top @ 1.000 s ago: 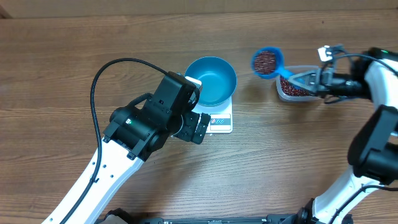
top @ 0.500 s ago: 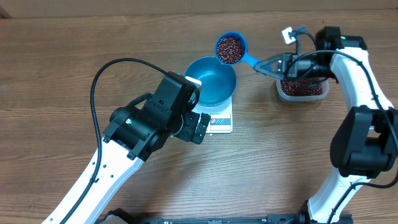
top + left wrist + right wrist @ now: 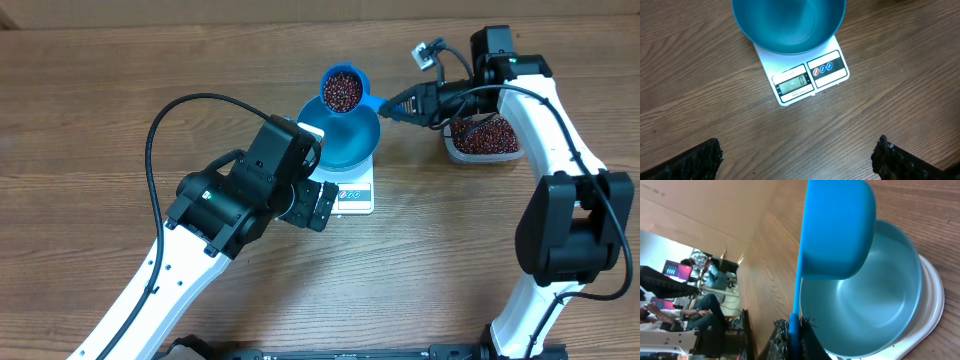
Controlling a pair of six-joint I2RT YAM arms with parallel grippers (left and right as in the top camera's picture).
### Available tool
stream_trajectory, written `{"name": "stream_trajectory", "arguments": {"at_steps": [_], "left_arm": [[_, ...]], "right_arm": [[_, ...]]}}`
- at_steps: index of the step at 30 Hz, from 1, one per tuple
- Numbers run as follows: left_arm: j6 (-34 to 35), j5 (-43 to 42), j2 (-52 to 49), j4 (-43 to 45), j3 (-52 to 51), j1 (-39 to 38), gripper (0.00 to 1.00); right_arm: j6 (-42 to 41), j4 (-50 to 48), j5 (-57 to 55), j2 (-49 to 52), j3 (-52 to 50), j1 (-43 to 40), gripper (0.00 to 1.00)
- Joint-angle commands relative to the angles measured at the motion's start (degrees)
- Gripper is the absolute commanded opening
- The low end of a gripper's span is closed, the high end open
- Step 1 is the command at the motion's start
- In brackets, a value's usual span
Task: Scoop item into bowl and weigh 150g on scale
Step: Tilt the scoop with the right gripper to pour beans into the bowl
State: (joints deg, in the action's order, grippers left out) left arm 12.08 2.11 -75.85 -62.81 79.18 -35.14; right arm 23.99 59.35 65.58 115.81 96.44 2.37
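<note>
The blue bowl stands empty on the white scale, whose display reads zero. My right gripper is shut on the handle of a small blue scoop. The scoop is level and full of red-brown beans, and it hovers over the bowl's far rim. In the right wrist view the scoop's underside hangs above the bowl, with the handle pinched in the gripper. My left gripper stands open over bare wood just in front of the scale, below the bowl.
A clear plastic tub holding more beans sits right of the scale, under the right arm. The left arm and its black cable cover the table's left front. Bare wood lies around the scale.
My right gripper has carried the filled scoop left from above the tub to over the bowl's far rim. The left arm has not moved.
</note>
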Motion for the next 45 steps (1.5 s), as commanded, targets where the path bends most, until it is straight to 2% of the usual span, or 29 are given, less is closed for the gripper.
{"name": "stream_trajectory", "arguments": {"at_steps": [1,8,13,18,30,38,45], "left_arm": [[0.61,-0.22,0.22,0.02,0.15,0.35,0.99],[0.59,-0.22,0.22,0.02,0.15,0.35,1.0],[0.59,-0.22,0.22,0.02,0.15,0.35,1.0],[0.61,-0.22,0.22,0.02,0.15,0.35,1.0],[0.61,-0.22,0.22,0.02,0.15,0.35,1.0],[0.59,-0.22,0.22,0.02,0.15,0.35,1.0],[0.61,-0.22,0.22,0.02,0.15,0.35,0.99]], "right_arm": [[-0.02,-0.35,-1.38,-2.45,1.68,0.52,0.04],[-0.02,1.03,-10.86,-7.82,1.68,0.72,0.04],[0.0,2.21,-13.9,-8.46,1.68,2.69,0.04],[-1.79,2.67,-21.79,-8.46,1.68,5.73,0.04],[-4.52,2.84,-23.78,-8.72,1.68,7.56,0.04],[-6.16,1.99,-36.15,-11.23,1.92,11.74,0.04],[-6.25,1.36,-37.73,-12.92,1.95,13.11,0.04]]}}
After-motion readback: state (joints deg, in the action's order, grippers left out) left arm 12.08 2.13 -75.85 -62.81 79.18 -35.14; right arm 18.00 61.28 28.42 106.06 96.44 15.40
